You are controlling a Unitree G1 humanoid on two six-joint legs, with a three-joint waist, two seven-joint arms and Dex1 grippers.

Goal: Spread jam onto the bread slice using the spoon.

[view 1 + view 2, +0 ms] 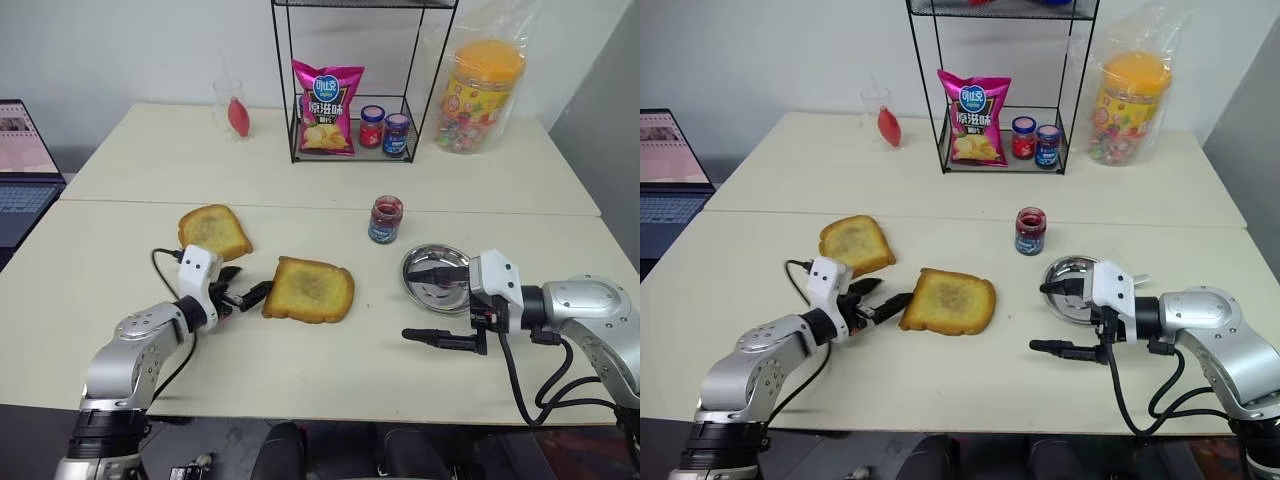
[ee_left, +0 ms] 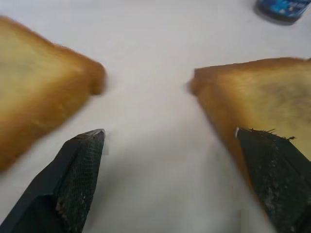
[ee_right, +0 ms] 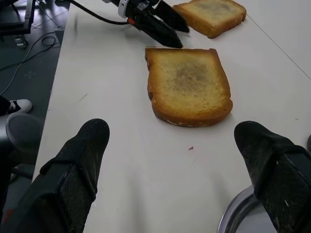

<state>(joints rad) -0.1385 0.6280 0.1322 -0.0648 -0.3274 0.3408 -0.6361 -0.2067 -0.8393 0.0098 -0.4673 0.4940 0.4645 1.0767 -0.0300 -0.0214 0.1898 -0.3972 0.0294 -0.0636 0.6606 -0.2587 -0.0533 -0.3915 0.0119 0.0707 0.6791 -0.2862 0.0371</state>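
The bread slice (image 1: 310,289) lies flat near the table's middle, golden with a browner crust. My left gripper (image 1: 252,280) stands open just left of it, one fingertip close to the slice's left edge and nothing between the fingers (image 2: 80,170). The jam (image 1: 385,219) is dark red in a small glass jar with a blue band, standing behind and to the right of the slice. My right gripper (image 1: 408,303) is open and empty, pointing left, its upper finger over the steel dish (image 1: 425,262). I cannot make out the spoon; a red smear shows in the dish.
A second toast slice (image 1: 215,231) lies behind my left gripper. At the back, a wire rack (image 1: 352,150) holds a pink chip bag (image 1: 326,106) and two lidded jars (image 1: 384,130). A bagged candy tub (image 1: 482,95), a plastic cup (image 1: 232,108) and a laptop (image 1: 25,170) stand around.
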